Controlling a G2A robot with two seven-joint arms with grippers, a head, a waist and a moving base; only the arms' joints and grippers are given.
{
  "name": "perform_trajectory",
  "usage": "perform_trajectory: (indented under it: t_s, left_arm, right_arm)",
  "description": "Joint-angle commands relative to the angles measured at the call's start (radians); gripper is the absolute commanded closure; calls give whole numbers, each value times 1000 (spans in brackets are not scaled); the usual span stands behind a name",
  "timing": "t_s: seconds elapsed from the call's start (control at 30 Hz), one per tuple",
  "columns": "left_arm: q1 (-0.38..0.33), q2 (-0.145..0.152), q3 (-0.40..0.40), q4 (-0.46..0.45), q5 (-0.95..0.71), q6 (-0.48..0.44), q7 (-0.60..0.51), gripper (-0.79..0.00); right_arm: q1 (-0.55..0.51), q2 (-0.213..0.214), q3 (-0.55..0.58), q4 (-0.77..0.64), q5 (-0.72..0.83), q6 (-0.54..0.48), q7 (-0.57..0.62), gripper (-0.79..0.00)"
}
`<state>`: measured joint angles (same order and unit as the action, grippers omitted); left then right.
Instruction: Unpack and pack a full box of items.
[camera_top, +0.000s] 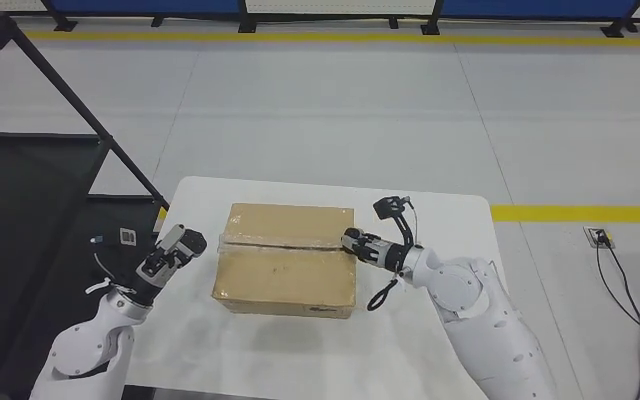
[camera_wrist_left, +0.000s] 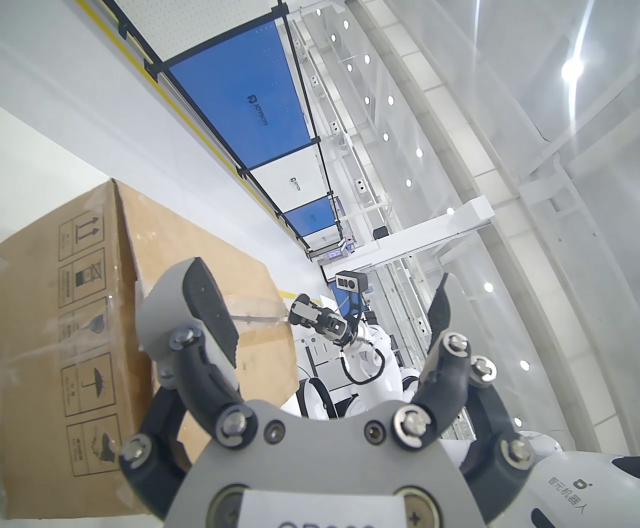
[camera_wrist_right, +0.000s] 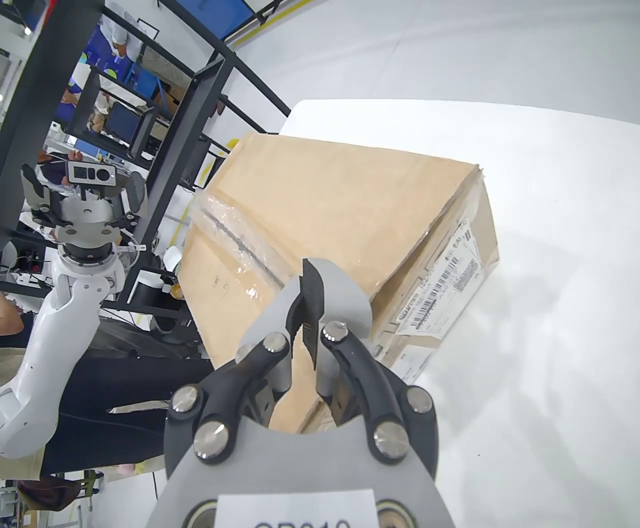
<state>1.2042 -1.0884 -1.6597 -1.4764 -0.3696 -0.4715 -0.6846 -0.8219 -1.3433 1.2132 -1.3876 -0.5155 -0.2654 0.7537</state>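
Note:
A closed brown cardboard box (camera_top: 287, 259) stands in the middle of the white table (camera_top: 440, 330), its top flaps joined by a strip of clear tape (camera_top: 285, 241). My right gripper (camera_top: 349, 240) is shut, its tips at the right end of that taped seam (camera_wrist_right: 240, 245); in the right wrist view the closed fingers (camera_wrist_right: 311, 305) press against the box's top edge. My left gripper (camera_top: 187, 243) hangs open a little off the box's left side, nothing between its fingers (camera_wrist_left: 210, 305). The box's left wall (camera_wrist_left: 85, 325) carries printed handling symbols.
A black metal frame (camera_top: 80, 110) and a dark surface stand left of the table. A white label (camera_wrist_right: 450, 280) is stuck on the box's right end. Bare table lies in front of and to the right of the box.

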Motion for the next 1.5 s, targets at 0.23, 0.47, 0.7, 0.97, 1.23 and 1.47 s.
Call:
perform_trajectory:
  t_s: [0.23,0.47,0.7,0.97,1.23,1.47]
  left_arm:
    - [8,1,1,23,57,-21,50,-785]
    - [8,-1,24,25,89,-23,72,-785]
    - [4,0,32,24,92,-18,74,-785]
    - [-1,1,36,26,85,-16,72,-785]
    - [1,3,26,35,69,-19,68,-785]
    - [2,5,24,45,69,-20,70,-785]
  right_arm:
    - [1,0,-1,2,0,0,1,-785]
    - [-7,-6,-35,-34,-27,12,-78,-785]
    - [-70,-4,2,-113,27,-57,-268,-594]
    - [48,-9,7,75,581,-86,82,0]
    - [228,-27,-30,359,838,19,306,0]
    - [216,-28,-67,325,757,59,276,0]
